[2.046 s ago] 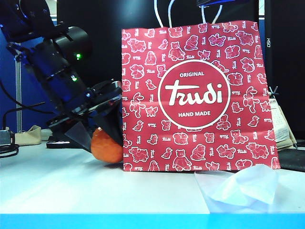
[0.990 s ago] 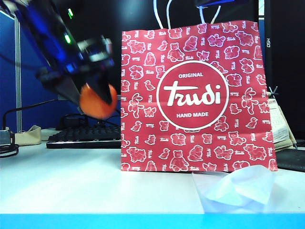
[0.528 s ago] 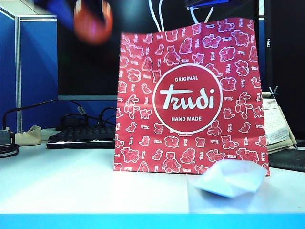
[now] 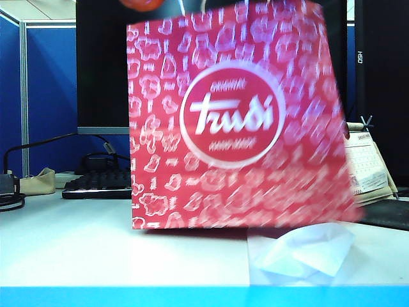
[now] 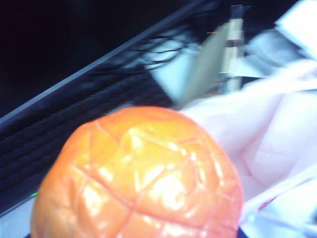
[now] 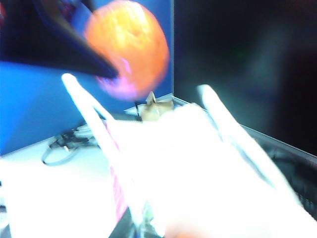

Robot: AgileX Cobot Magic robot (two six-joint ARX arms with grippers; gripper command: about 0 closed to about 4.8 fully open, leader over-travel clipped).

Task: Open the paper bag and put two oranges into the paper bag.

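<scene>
- The left gripper (image 6: 106, 69) is high up at the top left, just above the bag's left corner. Its jaws hold an orange (image 4: 140, 3).
- The red bag (image 4: 236, 121) stands tilted on the counter (image 4: 96, 249), in the middle. It looks blurry.
- The right gripper's jaws are closed. They hold the bag's white handles.
- A white plastic sheet (image 4: 303, 249) lies near, right of the middle.

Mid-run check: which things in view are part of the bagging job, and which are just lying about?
Job:
- paper bag, blurred
- orange in the left claw, above the bag's rim
- right claw, at the bag's white handles

Lying about:
- plastic sheet
- keyboard
- cables
- calendar
</scene>
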